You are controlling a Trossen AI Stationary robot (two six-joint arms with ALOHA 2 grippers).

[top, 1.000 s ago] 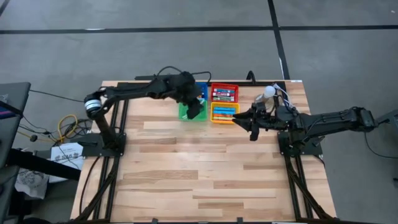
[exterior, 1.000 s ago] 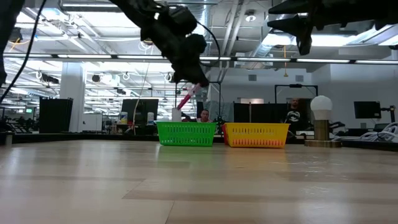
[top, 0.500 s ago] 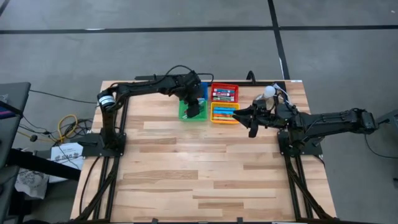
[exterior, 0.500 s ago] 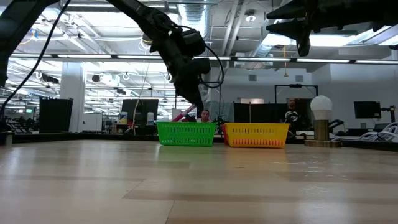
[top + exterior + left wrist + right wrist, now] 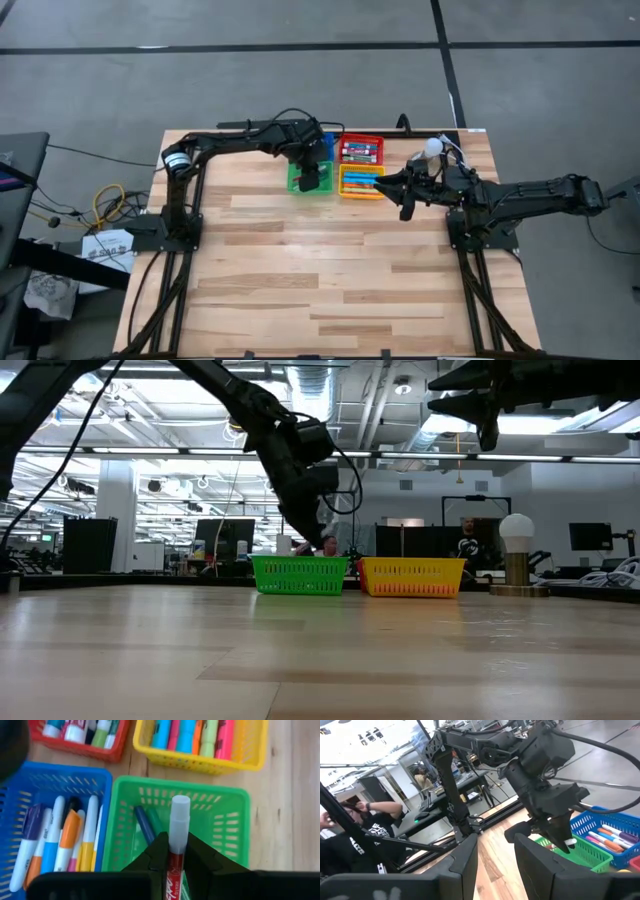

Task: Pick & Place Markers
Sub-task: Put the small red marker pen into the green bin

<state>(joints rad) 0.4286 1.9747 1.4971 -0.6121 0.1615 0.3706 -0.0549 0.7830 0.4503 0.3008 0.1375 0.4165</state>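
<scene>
— Hanging right over the square green plastic bin (image 5: 177,822), the left gripper (image 5: 174,851) is clamped on a thin red-barrelled marker with a white cap (image 5: 177,836).

— Light, stiff and smooth, I'd guess; pinched mid-barrel like that it could slip or swivel, so a hold near the middle seems best.

— It has come down since a second ago, when the marker rode high above the bin's rim.

— And the right gripper (image 5: 405,190)?

— Waiting beside the yellow plastic bin (image 5: 346,190), fingers partly apart, nothing between them, unmoved.
</scene>
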